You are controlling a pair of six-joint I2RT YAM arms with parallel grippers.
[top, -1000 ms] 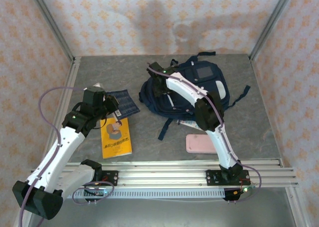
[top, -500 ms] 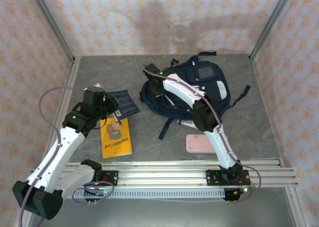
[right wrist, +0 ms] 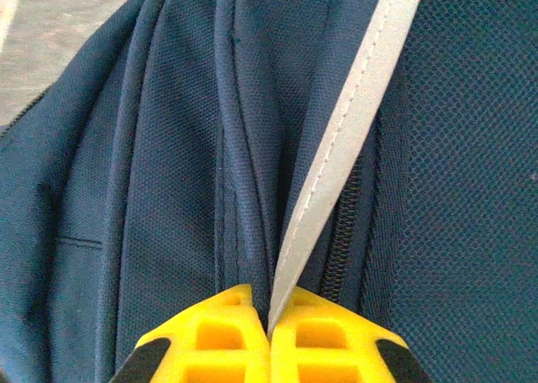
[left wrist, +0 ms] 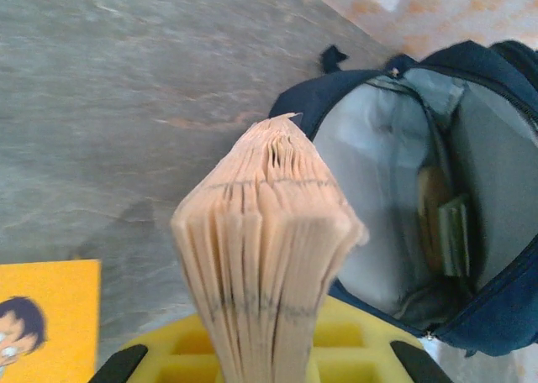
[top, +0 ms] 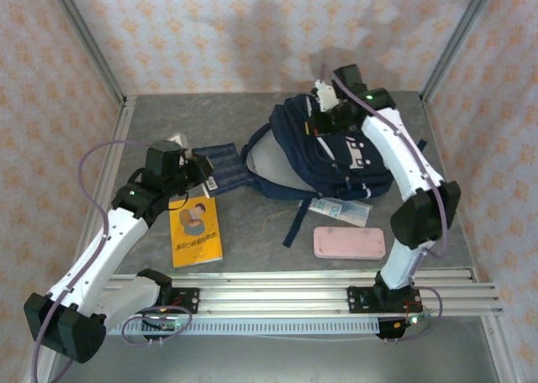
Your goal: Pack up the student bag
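The student bag (top: pixel 357 160), navy with white trim, lies at the back right of the table. Its mouth gapes to the left and shows the grey lining (top: pixel 271 160). My right gripper (top: pixel 324 107) is shut on the fabric at the bag's upper rim and holds it raised. In the right wrist view the yellow fingers (right wrist: pixel 227 333) pinch a navy fold and a white trim stripe (right wrist: pixel 336 165). My left gripper (top: pixel 200 177) is shut on a blue-covered book (top: pixel 223 166) just left of the bag's mouth. The left wrist view shows the book's page edges (left wrist: pixel 269 249) and the open bag (left wrist: pixel 378 207) beyond.
A yellow book (top: pixel 195 230) lies on the table under the left arm. A pink case (top: pixel 349 243) sits near the front rail. A pale packet (top: pixel 340 209) pokes out from under the bag. Patterned walls close in the table on three sides.
My right gripper has shut on the bag's rim and swung up and to the back right, pulling the mouth open and shifting the bag right. The left gripper has edged the book toward the bag.
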